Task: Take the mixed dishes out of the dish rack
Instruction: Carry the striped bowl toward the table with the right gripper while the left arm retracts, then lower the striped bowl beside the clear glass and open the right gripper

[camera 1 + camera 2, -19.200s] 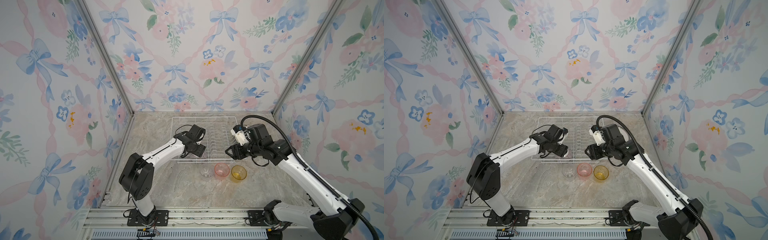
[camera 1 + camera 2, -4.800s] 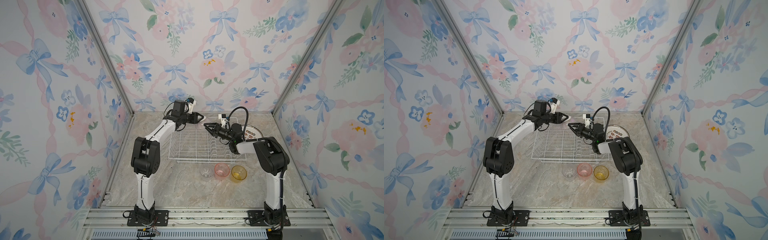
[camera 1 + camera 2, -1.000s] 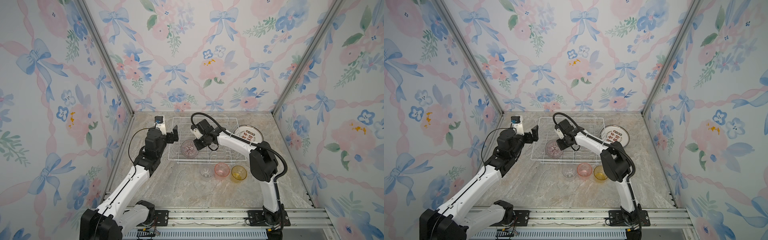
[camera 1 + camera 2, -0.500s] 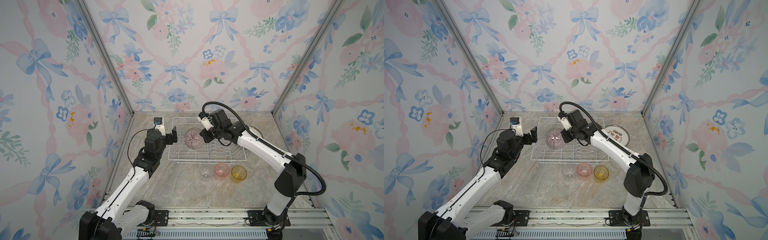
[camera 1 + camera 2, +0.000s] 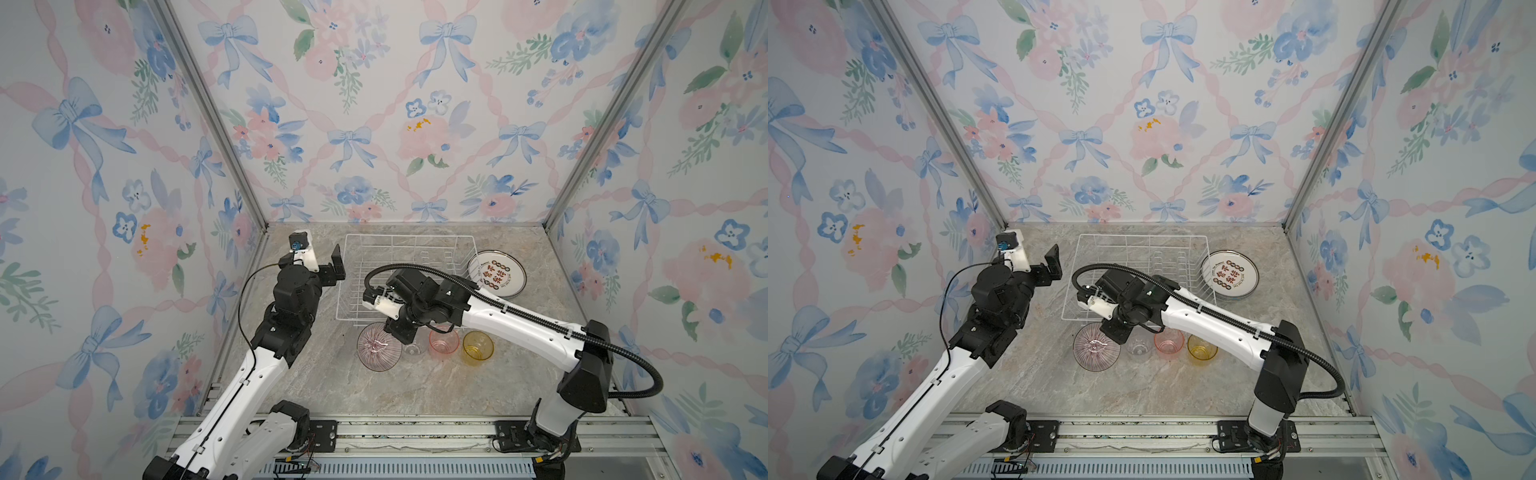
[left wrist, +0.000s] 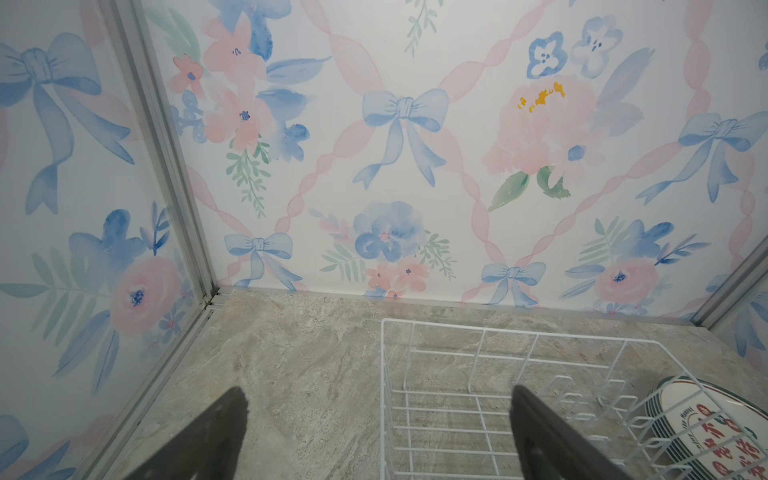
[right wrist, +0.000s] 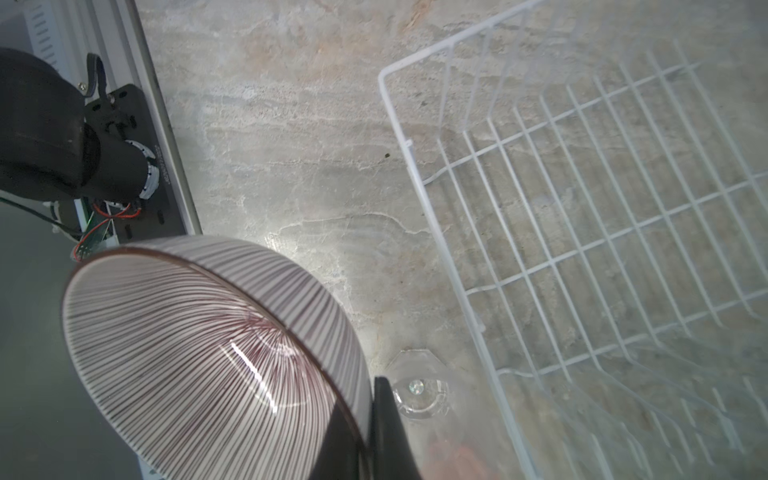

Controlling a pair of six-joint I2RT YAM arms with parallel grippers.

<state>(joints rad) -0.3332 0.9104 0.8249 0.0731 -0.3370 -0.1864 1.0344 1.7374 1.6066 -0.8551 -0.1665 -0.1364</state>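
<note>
Right wrist view shows the right gripper (image 7: 368, 415) pinching the rim of the tilted bowl (image 7: 208, 353), just outside the rack (image 7: 415, 166) corner, next to the clear glass (image 7: 419, 388). The top views show the plates (image 5: 496, 274) stacked right of the rack, and the pink glass (image 5: 444, 340) and yellow glass (image 5: 478, 345). The left gripper (image 6: 378, 399) is spread wide and holds nothing, with bare table (image 5: 395, 390) by the rack's left edge.

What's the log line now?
right gripper: shut on bowl | bowl: low by clear glass, in front of rack | left gripper: open, left of rack | rack: no dishes seen | plates: stacked right of rack
</note>
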